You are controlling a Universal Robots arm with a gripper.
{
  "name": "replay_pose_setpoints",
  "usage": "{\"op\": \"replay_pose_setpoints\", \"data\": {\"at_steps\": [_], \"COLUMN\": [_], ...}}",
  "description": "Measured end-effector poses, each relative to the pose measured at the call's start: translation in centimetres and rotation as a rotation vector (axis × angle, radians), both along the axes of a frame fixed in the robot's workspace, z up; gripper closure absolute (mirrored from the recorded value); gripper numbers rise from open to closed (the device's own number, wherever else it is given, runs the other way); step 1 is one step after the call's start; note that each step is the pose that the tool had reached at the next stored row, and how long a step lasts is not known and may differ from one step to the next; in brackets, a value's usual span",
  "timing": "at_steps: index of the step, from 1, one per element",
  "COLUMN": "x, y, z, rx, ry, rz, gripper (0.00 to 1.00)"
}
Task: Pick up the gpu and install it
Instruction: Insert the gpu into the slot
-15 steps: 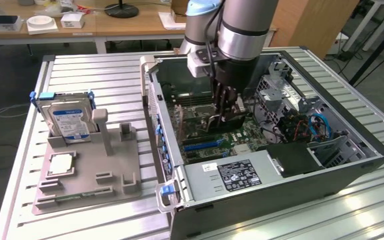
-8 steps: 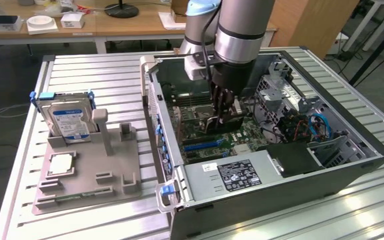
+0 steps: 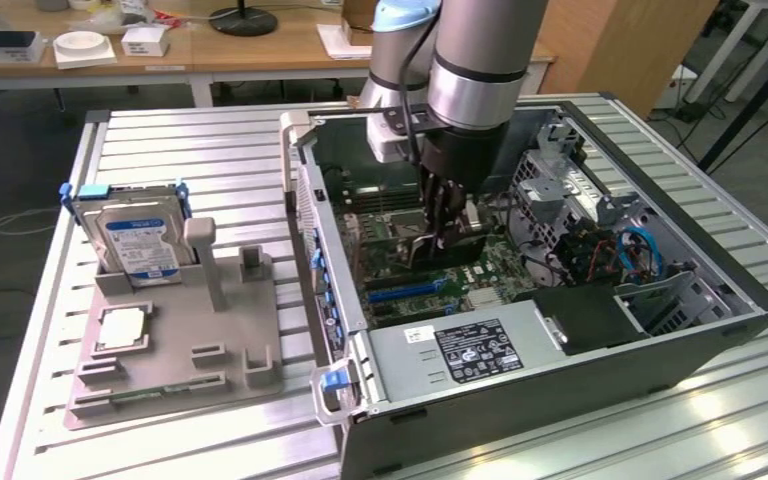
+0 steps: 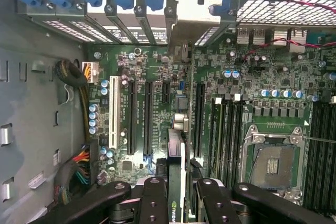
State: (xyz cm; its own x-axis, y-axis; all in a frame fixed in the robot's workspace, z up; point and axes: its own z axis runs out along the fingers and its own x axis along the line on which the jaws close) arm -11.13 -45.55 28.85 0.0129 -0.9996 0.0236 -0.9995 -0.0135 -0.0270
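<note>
So we've got the big slatted metal surface (image 3: 197,160) with an open PC case (image 3: 531,400) lying on its side on it, guts facing up. The robot arm (image 3: 484,50) comes straight down into the case from above. On the exterior view's left, well apart from the case, sits a grey holder tray (image 3: 171,370). Inside the case, the near end is taken up by the grey power supply (image 3: 471,350) with its label, and the green motherboard (image 4: 157,77) covers the floor behind it.

On the tray we can see the silver hard drive (image 3: 137,240) standing upright in its slot at the back, and a memory stick (image 3: 157,392) lying flat near the front edge.

The gpu (image 4: 176,177) is inside the case, down low over the motherboard. The jaws are clamped on it from both sides, and it's held on edge. From the wrist view it runs parallel to the long black expansion slots (image 4: 148,114), sitting between two of them. We honestly can't tell whether its bottom edge is touching the board or just above it. The bare CPU socket (image 4: 273,161) is off to one side of the card
</note>
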Motion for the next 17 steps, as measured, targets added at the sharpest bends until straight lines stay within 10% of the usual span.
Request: {"op": "replay_pose_setpoints", "data": {"at_steps": [17], "x": [-0.8], "y": [0.43], "z": [-1.48], "rx": [-0.0003], "ry": [-0.0085], "rz": [-0.016], "gripper": [0.74]}}
